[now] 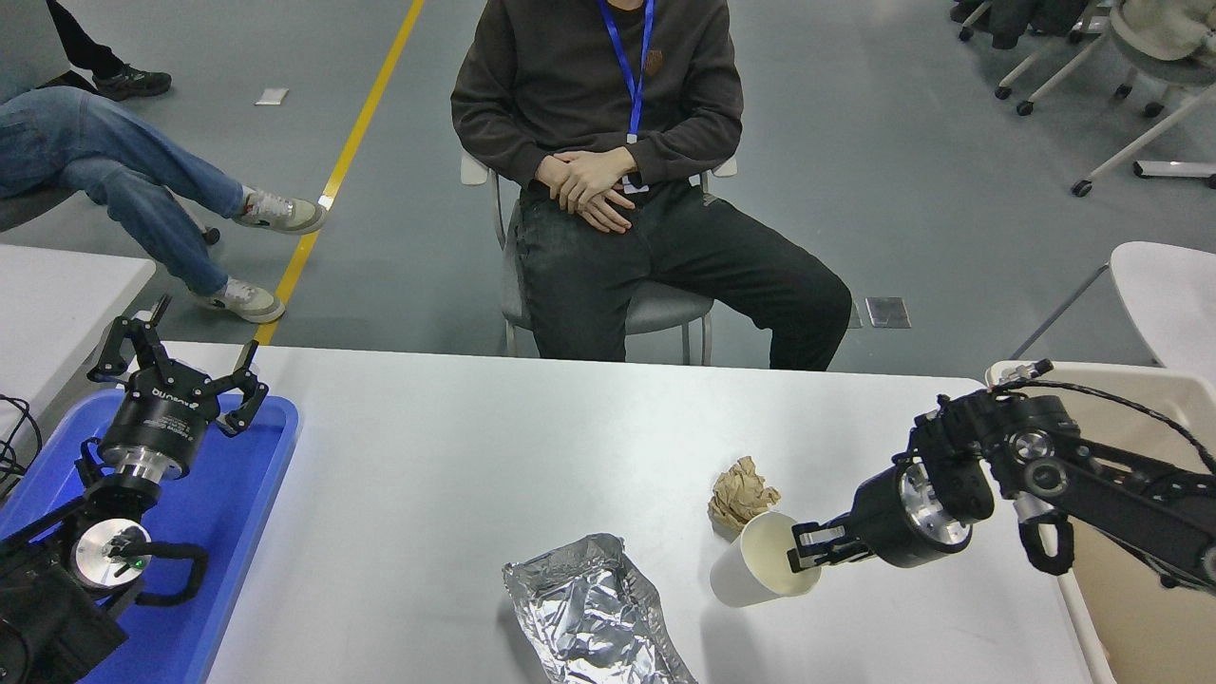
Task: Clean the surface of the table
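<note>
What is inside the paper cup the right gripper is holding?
The paper cup is tilted, mouth toward the camera. Its cream inner wall looks bare, apart from one of the fingers of the right gripper hooked over the rim. The bottom is partly hidden behind them.
</note>
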`<action>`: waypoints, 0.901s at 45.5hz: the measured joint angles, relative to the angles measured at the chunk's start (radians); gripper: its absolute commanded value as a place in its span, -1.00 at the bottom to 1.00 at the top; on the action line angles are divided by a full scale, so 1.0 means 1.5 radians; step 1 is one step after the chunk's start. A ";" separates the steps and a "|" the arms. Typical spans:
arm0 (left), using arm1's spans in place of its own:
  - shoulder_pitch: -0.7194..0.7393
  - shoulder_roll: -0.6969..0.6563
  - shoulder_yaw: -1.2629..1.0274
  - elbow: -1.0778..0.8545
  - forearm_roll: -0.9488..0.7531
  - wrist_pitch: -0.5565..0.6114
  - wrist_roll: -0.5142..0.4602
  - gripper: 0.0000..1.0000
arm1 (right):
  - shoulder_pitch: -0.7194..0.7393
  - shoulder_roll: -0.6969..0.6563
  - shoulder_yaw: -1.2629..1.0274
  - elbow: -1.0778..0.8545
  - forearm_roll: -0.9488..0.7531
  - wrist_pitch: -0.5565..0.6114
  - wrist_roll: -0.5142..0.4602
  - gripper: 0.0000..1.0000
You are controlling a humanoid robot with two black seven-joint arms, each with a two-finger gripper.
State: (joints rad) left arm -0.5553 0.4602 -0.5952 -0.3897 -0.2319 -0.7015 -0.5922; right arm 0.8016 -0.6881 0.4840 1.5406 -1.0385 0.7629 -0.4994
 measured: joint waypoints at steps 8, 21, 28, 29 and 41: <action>0.000 0.000 0.000 0.000 0.000 0.000 0.000 1.00 | 0.038 -0.073 0.004 0.033 0.049 0.004 0.000 -1.00; 0.000 0.000 0.000 0.000 0.000 0.000 0.000 1.00 | 0.109 -0.193 0.010 0.079 0.123 0.014 0.001 -1.00; 0.000 0.000 0.000 0.000 -0.001 0.000 0.000 1.00 | 0.160 -0.247 0.012 0.097 0.155 0.031 0.001 -1.00; 0.000 0.000 0.000 0.000 -0.001 0.000 0.000 1.00 | 0.165 -0.252 0.012 0.099 0.158 0.033 0.001 -1.00; 0.000 0.000 0.000 0.000 -0.001 0.000 0.000 1.00 | 0.206 -0.318 0.005 0.105 0.167 0.049 -0.001 -1.00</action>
State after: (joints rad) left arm -0.5553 0.4602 -0.5952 -0.3896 -0.2330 -0.7009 -0.5922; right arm 1.1113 -1.1653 0.4915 1.6980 -0.7873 0.8359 -0.5010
